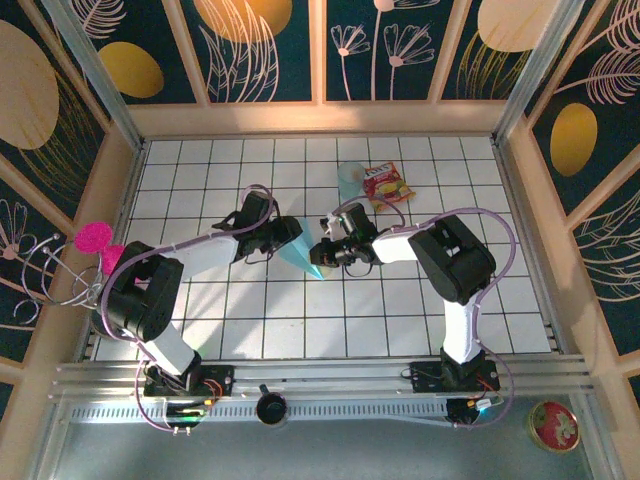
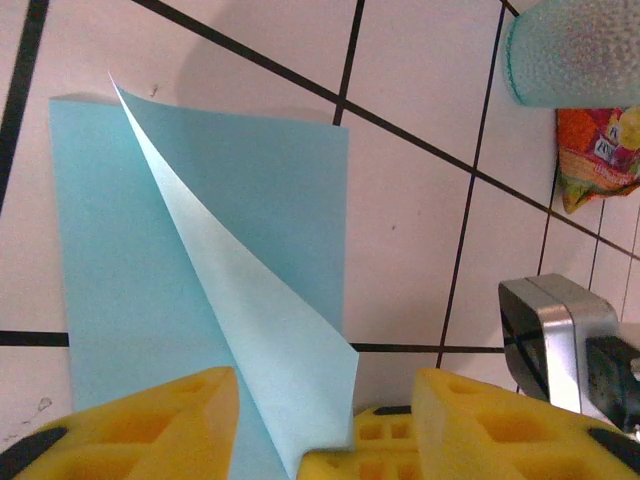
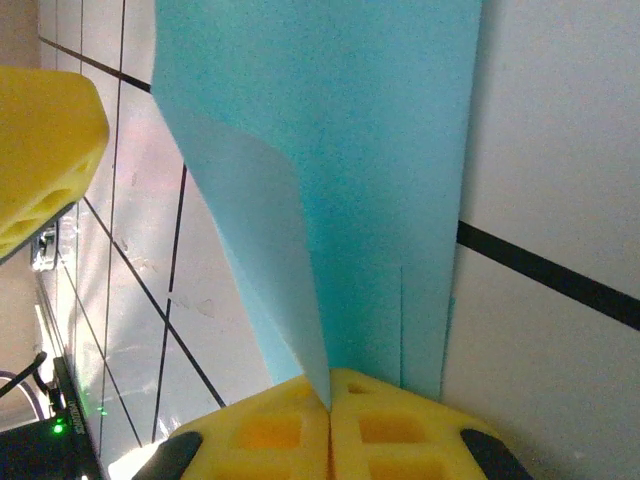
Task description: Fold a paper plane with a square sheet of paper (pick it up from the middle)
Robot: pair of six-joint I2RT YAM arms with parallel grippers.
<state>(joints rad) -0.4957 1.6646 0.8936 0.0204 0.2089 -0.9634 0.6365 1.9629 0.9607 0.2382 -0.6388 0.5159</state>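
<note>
Flattening the raised flap (image 2: 270, 330) is best done slowly: the paper sheet (image 3: 380, 150) is clamped in the right hand (image 3: 330, 400), the left hand (image 2: 322, 400) is spread astride it.

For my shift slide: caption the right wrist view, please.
Right gripper pinching the partly folded teal paper over the tiled table.

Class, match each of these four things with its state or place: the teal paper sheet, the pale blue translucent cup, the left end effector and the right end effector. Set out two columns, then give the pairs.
Column 1
1. thin light teal paper sheet
2. pale translucent blue plastic cup
3. left end effector
4. right end effector

Column 2
A. fingers shut on the paper's edge
B. beside the red-and-yellow snack packet
C. fingers apart, a paper flap between them
D. one flap curling upward

Pairs: 1-D, 2-B, 3-C, 4-A
</note>
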